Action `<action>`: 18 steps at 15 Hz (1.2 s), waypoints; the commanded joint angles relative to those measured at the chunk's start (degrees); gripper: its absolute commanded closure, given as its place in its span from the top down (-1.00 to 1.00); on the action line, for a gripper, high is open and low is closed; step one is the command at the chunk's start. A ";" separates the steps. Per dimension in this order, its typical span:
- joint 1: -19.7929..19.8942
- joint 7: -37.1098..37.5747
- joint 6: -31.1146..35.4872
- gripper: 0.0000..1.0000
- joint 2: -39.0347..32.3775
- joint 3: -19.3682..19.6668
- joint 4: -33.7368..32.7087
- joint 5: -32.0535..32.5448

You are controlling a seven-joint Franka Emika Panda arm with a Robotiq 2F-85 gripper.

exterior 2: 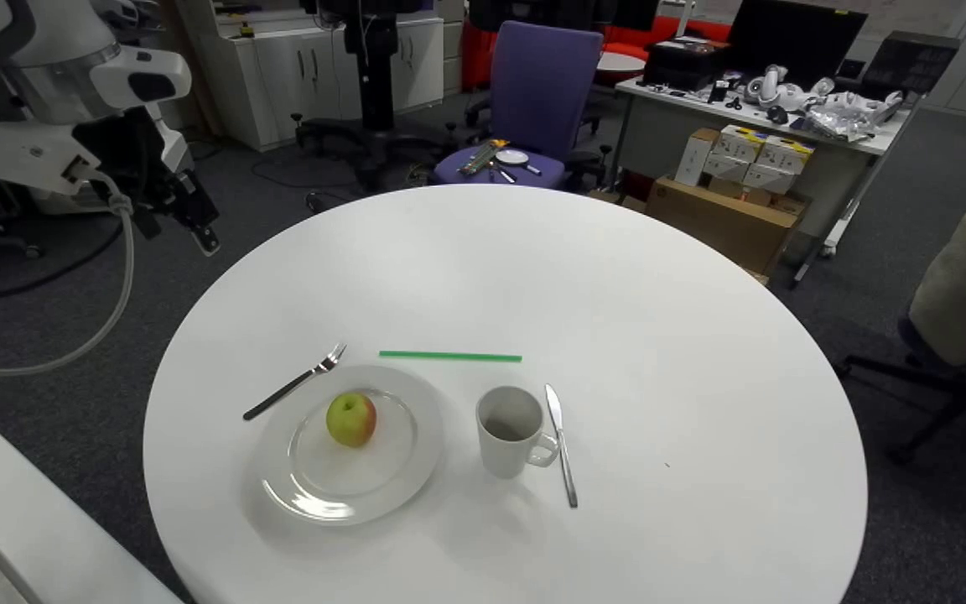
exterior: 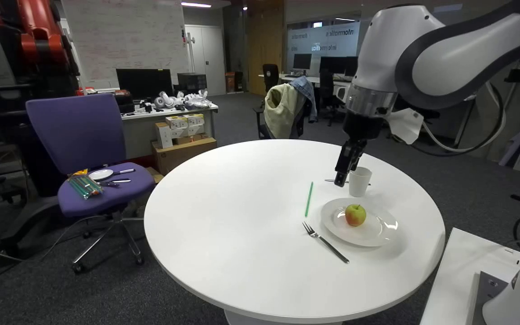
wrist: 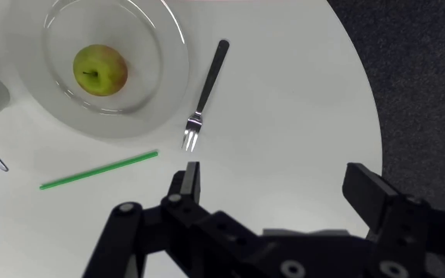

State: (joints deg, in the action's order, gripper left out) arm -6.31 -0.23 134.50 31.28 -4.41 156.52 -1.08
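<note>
Low in the wrist view, the black end effector [wrist: 272,170] is spread wide; left of centre on the white table [wrist: 284,100] lie a thin green stick [wrist: 99,170] and a black-handled metal fork [wrist: 206,92]; upper left, a red-and-green apple [wrist: 101,70] on a round white plate [wrist: 174,73]

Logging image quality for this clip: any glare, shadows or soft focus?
In both exterior views, glare on the rim of the dinner plate; in an exterior view, a faint, soft shadow beside the mug on the round table; in the wrist view, bright streaks on the dinner plate, and the parted jaws look slightly soft, while the fork appears sharper.
</note>
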 commanded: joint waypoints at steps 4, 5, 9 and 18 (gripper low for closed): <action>5.29 0.73 -0.28 1.00 -2.47 1.76 -3.15 2.92; 6.21 0.90 -0.15 1.00 -3.01 2.05 -3.61 3.41; 9.79 1.94 0.87 1.00 -6.70 3.28 -6.55 5.63; 11.33 -9.49 -4.57 1.00 -19.44 8.98 -20.58 10.80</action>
State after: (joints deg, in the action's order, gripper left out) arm 4.12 -5.50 133.93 16.25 3.53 142.15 6.54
